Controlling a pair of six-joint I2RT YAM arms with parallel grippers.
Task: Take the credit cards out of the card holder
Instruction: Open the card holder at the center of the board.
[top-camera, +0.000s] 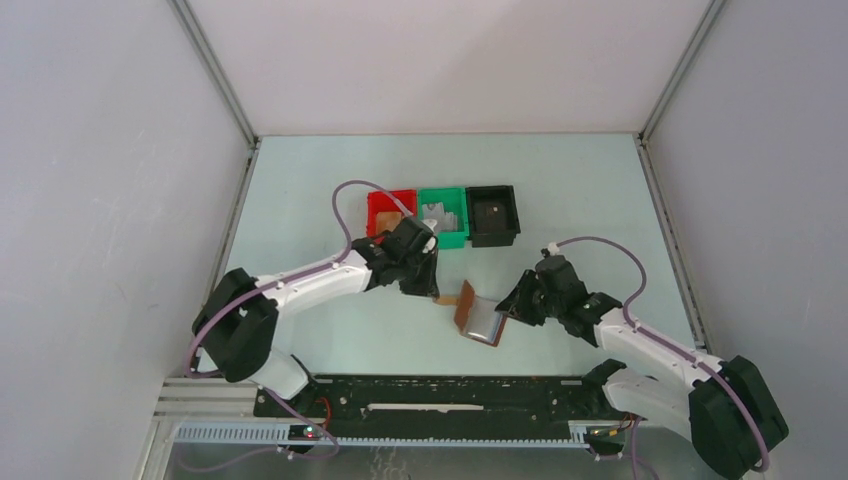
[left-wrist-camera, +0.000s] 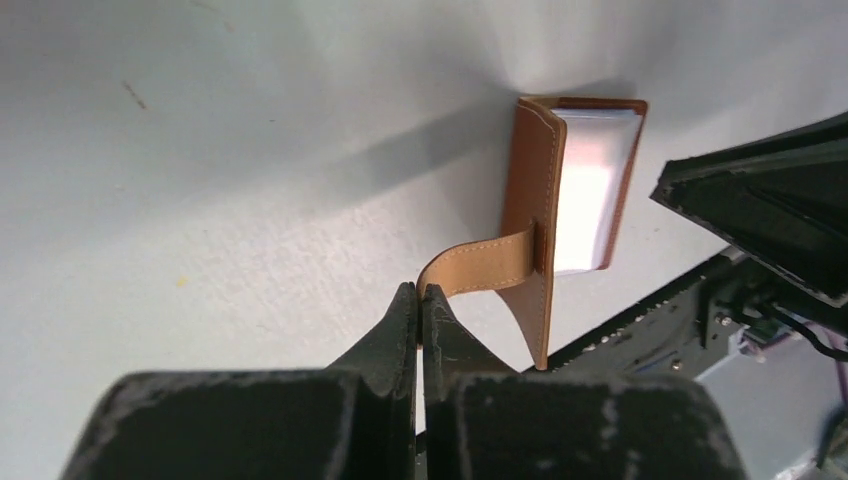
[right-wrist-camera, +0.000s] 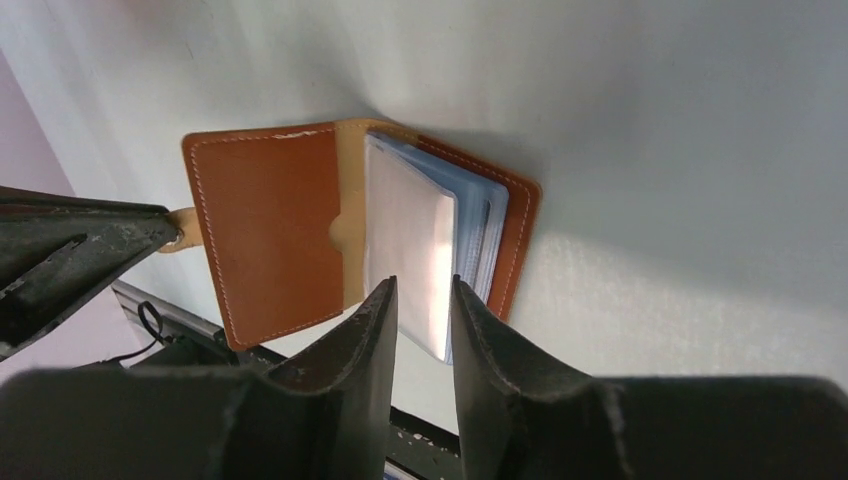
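The card holder (top-camera: 478, 317) lies open in the middle of the table, brown leather outside, pale blue-grey sleeves inside. My left gripper (top-camera: 437, 298) is shut on its little brown side tab (left-wrist-camera: 480, 265), fingertips pinched together (left-wrist-camera: 420, 292). From the left wrist the card holder (left-wrist-camera: 535, 190) shows edge-on, one panel lifted. My right gripper (top-camera: 508, 308) is at its right edge. In the right wrist view its jaws (right-wrist-camera: 422, 285) stand apart just in front of the pale sleeves (right-wrist-camera: 410, 240) of the card holder (right-wrist-camera: 270, 230), pinching nothing. No credit cards can be made out; they are hidden.
A red bin (top-camera: 390, 212), a green bin (top-camera: 443, 215) and a black bin (top-camera: 493, 213) stand in a row behind the left gripper. The black base rail (top-camera: 440, 400) runs along the near edge. White walls close in the table on three sides.
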